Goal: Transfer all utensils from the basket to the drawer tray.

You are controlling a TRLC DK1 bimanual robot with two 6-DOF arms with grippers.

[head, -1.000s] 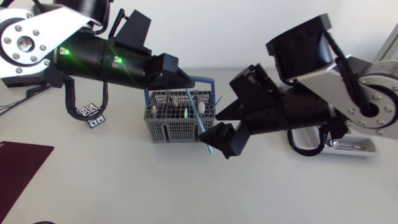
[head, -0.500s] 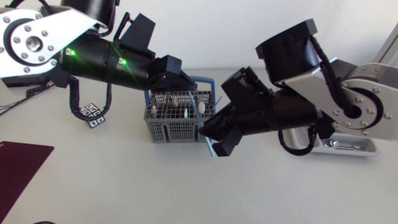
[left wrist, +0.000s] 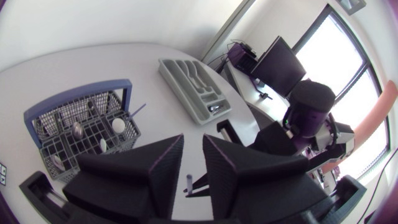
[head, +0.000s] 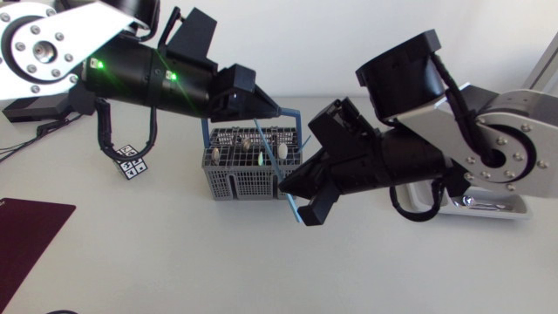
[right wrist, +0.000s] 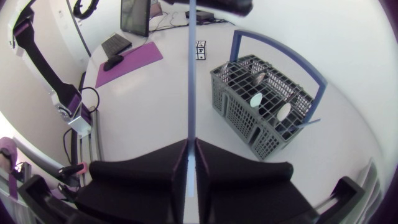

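Observation:
The grey basket (head: 248,174) with a blue handle holds several spoons. A thin blue utensil (head: 298,209) slants past its right side. My right gripper (head: 292,187) is shut on the lower part of that utensil; in the right wrist view the blue utensil (right wrist: 190,74) runs straight ahead from between the right gripper's (right wrist: 191,142) fingers. My left gripper (head: 260,106) hovers over the basket at the utensil's upper end. Its fingers stand slightly apart, with the blue utensil's tip (left wrist: 188,182) in the gap of the left gripper (left wrist: 193,140). The grey drawer tray (left wrist: 196,87) lies to the right of the basket (left wrist: 81,130).
The drawer tray (head: 488,209) at the right is largely hidden under my right arm. A dark purple mat (head: 26,231) lies at the front left. A small marker cube (head: 131,163) and a black cable sit left of the basket.
My right gripper moved left and closed on the blue utensil. My left gripper's fingers parted a little, and its arm rose slightly.

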